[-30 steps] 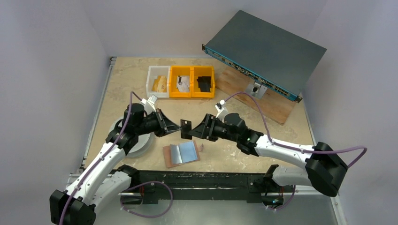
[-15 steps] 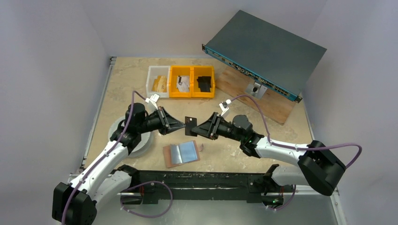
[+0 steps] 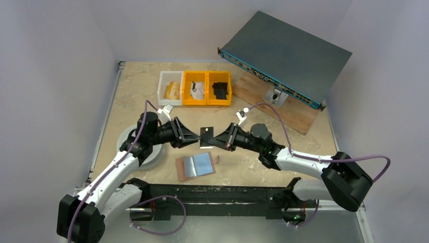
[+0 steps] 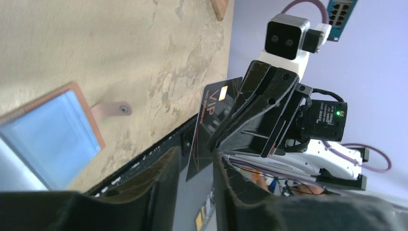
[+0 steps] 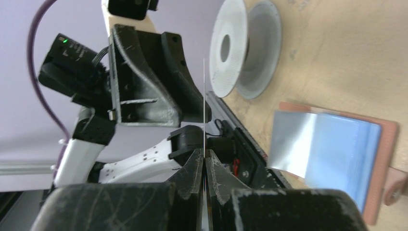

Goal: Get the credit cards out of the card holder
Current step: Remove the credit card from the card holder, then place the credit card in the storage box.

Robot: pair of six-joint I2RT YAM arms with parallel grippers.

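Observation:
A thin black card (image 3: 206,136) marked VIP (image 4: 212,115) hangs upright in the air between both grippers. My right gripper (image 3: 213,142) is shut on one edge of it (image 5: 204,153); the card shows edge-on (image 5: 204,91) above the jaws. My left gripper (image 3: 194,136) is open, and the card's other end stands in the gap (image 4: 195,156) without touching either finger. The card holder (image 3: 196,165) lies open on the table below, tan-rimmed with pale blue and silvery inner faces (image 5: 332,159) (image 4: 53,139). Whether a credit card lies in it I cannot tell.
A white spool (image 3: 146,152) sits under the left arm. At the back stand a white bin (image 3: 171,87) and two yellow bins (image 3: 195,87) (image 3: 219,87). A grey network switch (image 3: 286,55) rests on a wooden board (image 3: 283,109). A black rail (image 3: 212,195) runs along the near edge.
The right gripper closed on the black card and the left gripper's jaws opened off it. The right gripper rose slightly with the card.

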